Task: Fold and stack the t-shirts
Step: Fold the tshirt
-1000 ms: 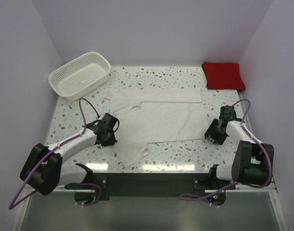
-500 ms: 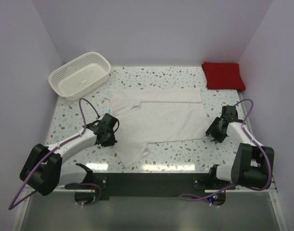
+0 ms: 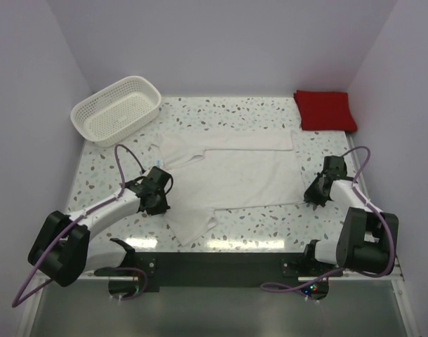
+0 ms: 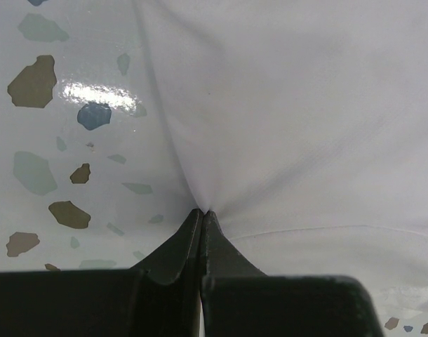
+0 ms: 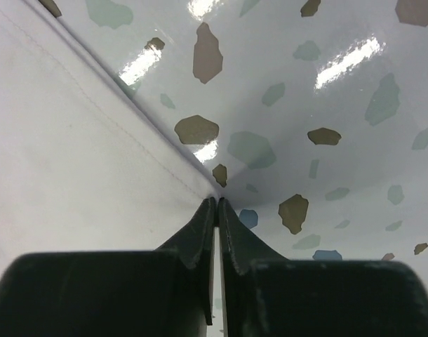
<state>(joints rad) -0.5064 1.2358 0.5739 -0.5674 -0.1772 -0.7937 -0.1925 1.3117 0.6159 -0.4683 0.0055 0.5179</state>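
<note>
we've got the white t-shirt [image 3: 231, 175] lying flat mid-table [image 3: 235, 109], and the red t-shirt [image 3: 325, 110] is already folded up in the far right corner, well apart from it.

the left gripper [image 4: 202, 214] is clamped on a pinch of cloth at the shirt's left side, and you can see the fabric pucker into the tips. the right gripper [image 5: 216, 203] has its fingers pressed together right at the hem on the opposite side, and to us it looks like it's caught only a sliver of the edge.

our guess is the two opposite holds are there so the shirt lifts evenly for a fold.

room-wise, there's open table past the shirt's far edge. the basket [image 3: 133, 121] sits near its far left corner though, and the right arm is close to the side wall. one sleeve [image 3: 193, 225] pokes toward the near edge.
</note>
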